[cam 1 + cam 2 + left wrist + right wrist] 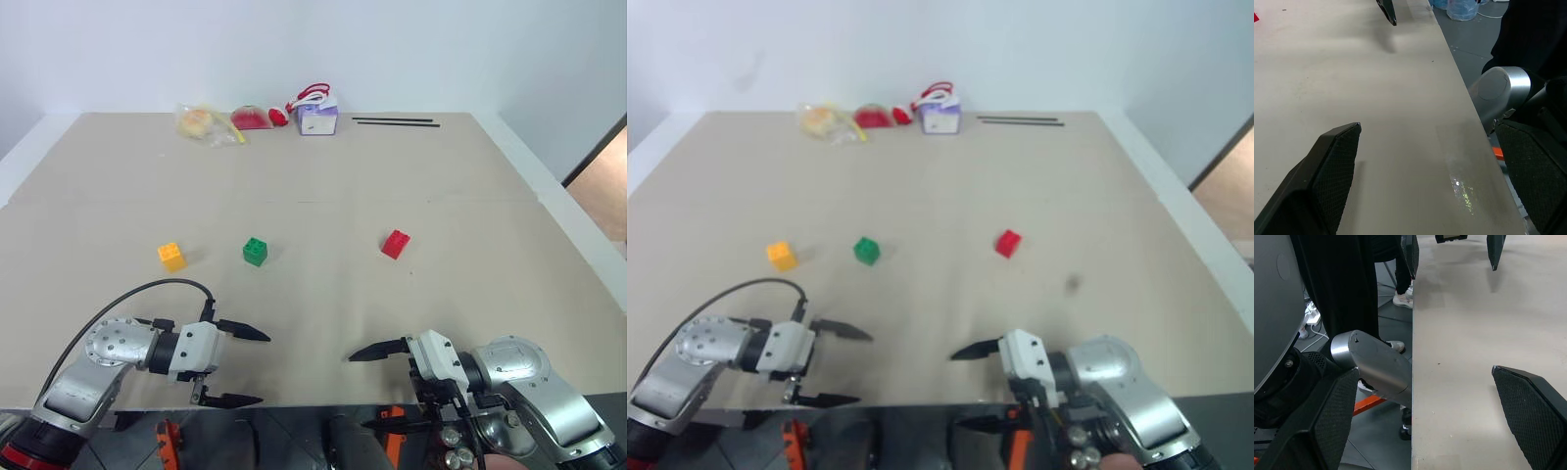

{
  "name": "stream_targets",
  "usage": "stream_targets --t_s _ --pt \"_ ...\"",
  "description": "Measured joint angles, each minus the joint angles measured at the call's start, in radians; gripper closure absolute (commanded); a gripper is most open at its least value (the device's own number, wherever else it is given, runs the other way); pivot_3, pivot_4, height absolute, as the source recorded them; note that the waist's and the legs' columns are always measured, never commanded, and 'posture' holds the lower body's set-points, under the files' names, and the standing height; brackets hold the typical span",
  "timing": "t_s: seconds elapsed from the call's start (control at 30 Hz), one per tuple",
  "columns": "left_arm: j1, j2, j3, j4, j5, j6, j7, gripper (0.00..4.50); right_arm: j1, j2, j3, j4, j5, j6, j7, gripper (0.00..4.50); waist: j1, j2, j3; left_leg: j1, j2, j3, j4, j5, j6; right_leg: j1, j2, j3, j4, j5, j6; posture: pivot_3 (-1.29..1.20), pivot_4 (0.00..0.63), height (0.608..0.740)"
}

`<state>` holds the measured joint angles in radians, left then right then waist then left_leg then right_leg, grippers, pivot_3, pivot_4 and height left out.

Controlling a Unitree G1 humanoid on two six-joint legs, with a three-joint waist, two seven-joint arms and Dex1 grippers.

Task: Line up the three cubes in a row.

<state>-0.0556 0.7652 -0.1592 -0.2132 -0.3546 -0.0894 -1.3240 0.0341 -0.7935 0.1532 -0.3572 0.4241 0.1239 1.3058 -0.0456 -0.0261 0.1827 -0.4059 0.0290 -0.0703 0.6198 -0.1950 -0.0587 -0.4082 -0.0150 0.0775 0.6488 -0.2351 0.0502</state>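
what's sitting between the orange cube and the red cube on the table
The green cube lies between the orange cube and the red cube, nearer the orange one, as the left eye view shows. Otherwise the table there is bare.

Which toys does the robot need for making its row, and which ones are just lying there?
Needed:
orange-yellow cube
green cube
red cube

Just lying at the table's far edge:
purple-and-white box
clear bag
red thing
two black sticks
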Motion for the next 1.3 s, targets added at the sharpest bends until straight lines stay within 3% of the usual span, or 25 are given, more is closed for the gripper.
stream_targets --t_s 0.57,0.87,1.13,1.3 --pt "0.028 -0.012 -0.001 -0.013 0.013 -0.018 0.014 0.02 -0.035 0.044 -0.013 -0.001 0.046 0.07 -0.049 0.0 0.0 0.0 0.0 0.0 0.0 0.0 0.0 0.0 0.0 0.0 0.001 0.001 0.0 0.0 0.0 0.0 0.15 0.74" --pt "-0.176 -0.242 0.003 -0.039 -0.055 0.272 0.3 0.02 -0.268 0.076 -0.272 0.038 0.291 0.382 -0.328 0.0 0.0 -0.001 0.0 -0.001 0.0 0.0 0.006 0.0 0.001 0.002 0.002 0.003 0.001 0.004 0.004 0.0 0.15 0.74" --pt "-0.279 -0.484 -0.05 -0.03 -0.007 0.334 0.517 0.02 -0.533 -0.038 -0.236 0.451 0.109 0.422 -0.339 0.0 -0.001 -0.001 0.0 0.0 -0.001 0.002 0.006 0.001 0.001 0.002 0.004 0.006 0.001 0.007 0.009 0.0 0.15 0.74" --pt "-0.306 -0.542 -0.074 -0.026 0.017 0.334 0.58 0.02 -0.636 -0.027 -0.153 0.653 0.002 0.358 -0.259 0.0 -0.004 0.0 0.0 0.0 0.0 0.002 0.004 0.0 0.001 0.001 0.005 0.007 0.001 0.007 0.009 0.0 0.15 0.74"
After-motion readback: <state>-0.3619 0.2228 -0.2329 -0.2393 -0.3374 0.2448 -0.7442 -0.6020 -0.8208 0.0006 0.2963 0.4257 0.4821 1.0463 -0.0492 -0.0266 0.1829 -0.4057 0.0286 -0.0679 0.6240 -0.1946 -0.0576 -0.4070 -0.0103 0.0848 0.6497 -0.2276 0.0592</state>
